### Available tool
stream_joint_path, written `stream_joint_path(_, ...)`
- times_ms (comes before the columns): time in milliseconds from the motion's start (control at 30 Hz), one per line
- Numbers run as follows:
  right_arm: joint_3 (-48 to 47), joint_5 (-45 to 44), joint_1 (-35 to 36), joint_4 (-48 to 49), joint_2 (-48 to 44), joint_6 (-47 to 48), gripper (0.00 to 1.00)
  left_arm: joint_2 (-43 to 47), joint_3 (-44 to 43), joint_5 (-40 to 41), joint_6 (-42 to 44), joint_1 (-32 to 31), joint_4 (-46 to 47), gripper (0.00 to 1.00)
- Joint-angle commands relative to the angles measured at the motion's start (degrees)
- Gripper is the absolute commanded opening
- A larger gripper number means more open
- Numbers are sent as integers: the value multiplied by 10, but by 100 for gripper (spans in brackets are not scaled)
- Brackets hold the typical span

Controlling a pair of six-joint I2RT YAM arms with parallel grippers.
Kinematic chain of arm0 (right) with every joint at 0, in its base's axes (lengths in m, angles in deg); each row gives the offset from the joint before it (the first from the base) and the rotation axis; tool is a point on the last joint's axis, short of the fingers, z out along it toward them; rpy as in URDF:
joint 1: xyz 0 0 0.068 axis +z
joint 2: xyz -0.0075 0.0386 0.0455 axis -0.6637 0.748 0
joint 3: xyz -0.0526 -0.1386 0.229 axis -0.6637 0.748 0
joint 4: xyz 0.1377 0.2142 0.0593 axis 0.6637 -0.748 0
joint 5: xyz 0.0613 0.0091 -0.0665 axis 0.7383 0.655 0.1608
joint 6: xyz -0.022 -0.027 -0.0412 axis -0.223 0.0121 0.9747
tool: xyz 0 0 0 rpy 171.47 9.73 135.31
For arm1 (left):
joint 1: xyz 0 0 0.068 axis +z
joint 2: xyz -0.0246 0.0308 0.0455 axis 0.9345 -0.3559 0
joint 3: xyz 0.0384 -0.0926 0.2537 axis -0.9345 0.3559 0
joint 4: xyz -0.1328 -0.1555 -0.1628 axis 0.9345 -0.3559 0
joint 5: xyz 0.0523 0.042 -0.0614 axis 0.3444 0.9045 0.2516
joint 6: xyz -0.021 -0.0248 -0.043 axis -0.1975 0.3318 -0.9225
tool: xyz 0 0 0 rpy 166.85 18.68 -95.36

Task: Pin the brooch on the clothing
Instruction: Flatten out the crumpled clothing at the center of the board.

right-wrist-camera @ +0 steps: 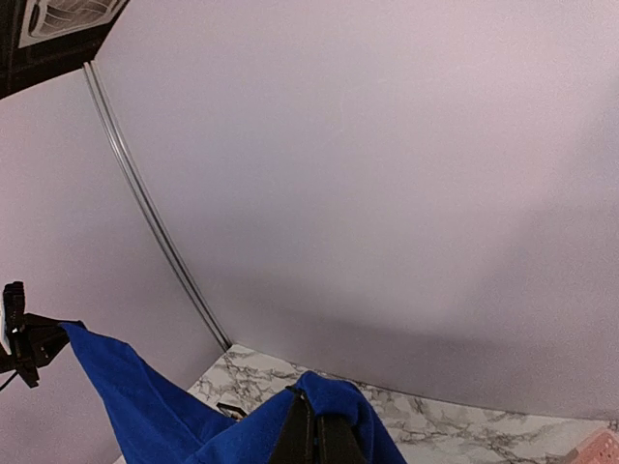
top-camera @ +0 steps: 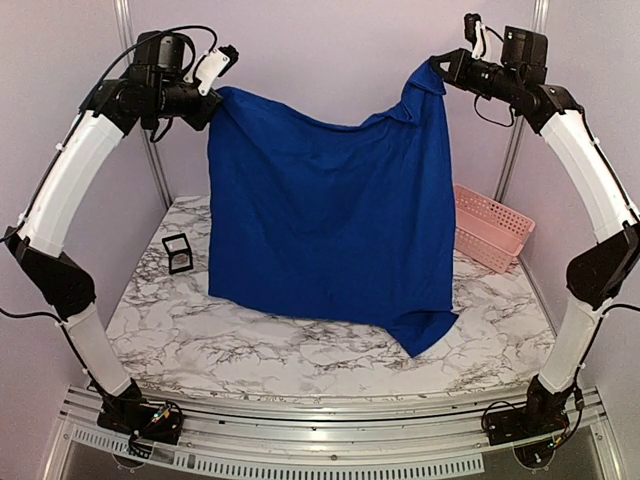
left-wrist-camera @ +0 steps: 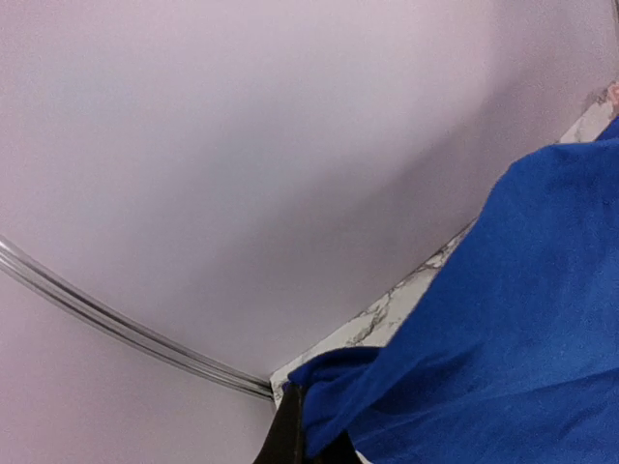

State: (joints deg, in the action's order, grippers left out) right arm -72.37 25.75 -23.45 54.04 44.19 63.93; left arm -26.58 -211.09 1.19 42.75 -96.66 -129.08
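While the left gripper (top-camera: 216,92) and right gripper (top-camera: 437,70) each pinch 1 top corner of the T-shirt (top-camera: 330,220), we should lower both evenly, spread apart, so it lands flat.

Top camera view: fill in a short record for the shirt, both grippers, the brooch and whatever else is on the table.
shirt: blue, held up spread, hanging over the table; no print visible on this side
left gripper: shut on the shirt's upper left corner
right gripper: shut on the upper right corner
brooch: not visible in any view
box: black, left of shirt
basket: pink, right rear
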Motion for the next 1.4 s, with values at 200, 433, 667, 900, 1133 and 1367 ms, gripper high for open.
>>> stream_joint_path(200,-81,0,-21,315,-33,29,0,-35,-129,107,82,10,139,3)
stream_joint_path(433,184,7,-21,205,-128,69,0,11,74,71,117,11,127,0)
stream_joint_path(667,558,75,-1,100,-277,-17,0,94,424,-3,123,2,109,0)
stream_joint_path(900,753,105,99,20,-362,-126,0,140,643,-19,126,-9,97,0)
stream_joint_path(1133,767,84,113,-158,-343,-143,0,182,716,-92,92,-14,49,0)
stream_joint_path(1367,817,125,136,-250,-350,-194,0,238,789,-170,121,-37,-28,0)
